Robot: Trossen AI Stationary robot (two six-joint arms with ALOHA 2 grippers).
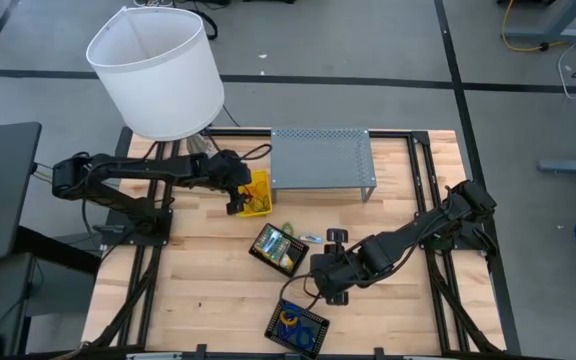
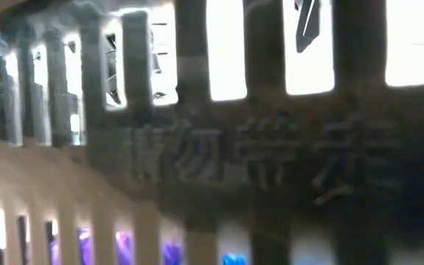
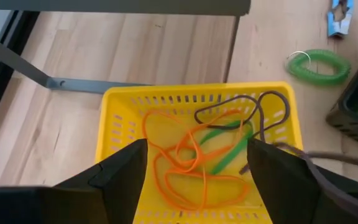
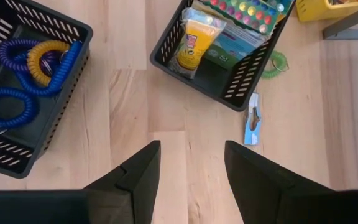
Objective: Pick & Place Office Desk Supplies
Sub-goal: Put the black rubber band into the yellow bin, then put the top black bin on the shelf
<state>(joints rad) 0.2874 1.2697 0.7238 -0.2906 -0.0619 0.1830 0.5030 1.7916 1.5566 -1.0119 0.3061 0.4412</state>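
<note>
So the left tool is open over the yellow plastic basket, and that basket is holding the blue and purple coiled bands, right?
Not quite. The left tool is open over the yellow plastic basket, but the left wrist view shows it holding thin orange, green and brown rubber bands. The blue and purple coiled bands lie in a black plastic basket, seen in the right wrist view.

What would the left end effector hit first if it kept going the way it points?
Most likely the rubber bands lying in the yellow basket: the open left end effector hangs right over them, though its height above them is unclear.
</note>
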